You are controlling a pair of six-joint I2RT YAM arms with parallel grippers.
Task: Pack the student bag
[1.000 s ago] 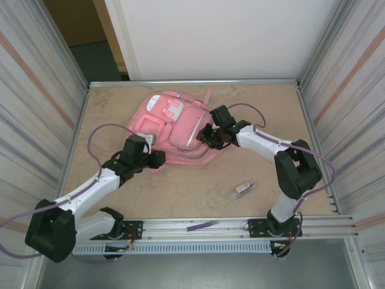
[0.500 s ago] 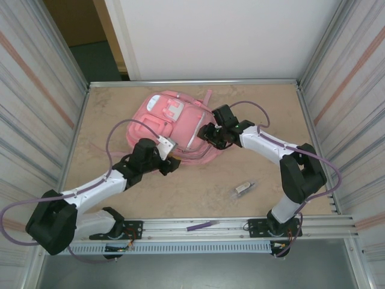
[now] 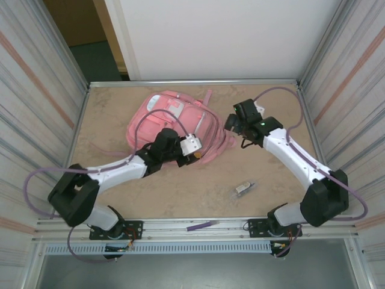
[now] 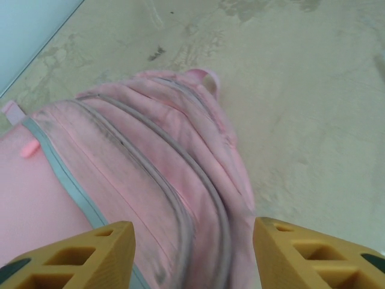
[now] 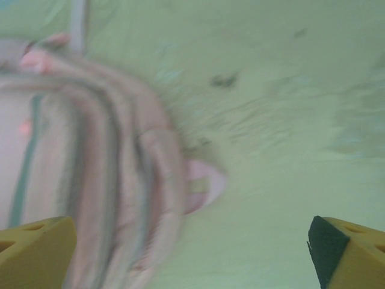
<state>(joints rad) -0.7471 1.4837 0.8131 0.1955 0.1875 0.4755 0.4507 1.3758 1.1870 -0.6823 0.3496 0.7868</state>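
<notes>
The student bag (image 3: 171,117) is a large pink backpack lying flat at the back left of the table. My left gripper (image 3: 200,153) hovers over the bag's near right edge. In the left wrist view its yellow fingers (image 4: 90,253) stand apart, open, over the bag's (image 4: 132,162) grey zipper lines, gripping nothing. My right gripper (image 3: 231,123) sits just off the bag's right side. The right wrist view is blurred: the gripper (image 5: 192,253) is wide open over bare table, with the bag (image 5: 90,150) and a pink loop (image 5: 204,183) at the left.
A small grey-and-white object (image 3: 243,188) lies on the table's (image 3: 271,102) near right part. A purple strip (image 3: 201,226) rests on the front rail. Metal walls close in both sides. Purple cables loop from both arms.
My left arm swung right along the bag's near edge while its jaws widened. My right gripper let go of the bag's right edge, opened wide and drew back to the right.
</notes>
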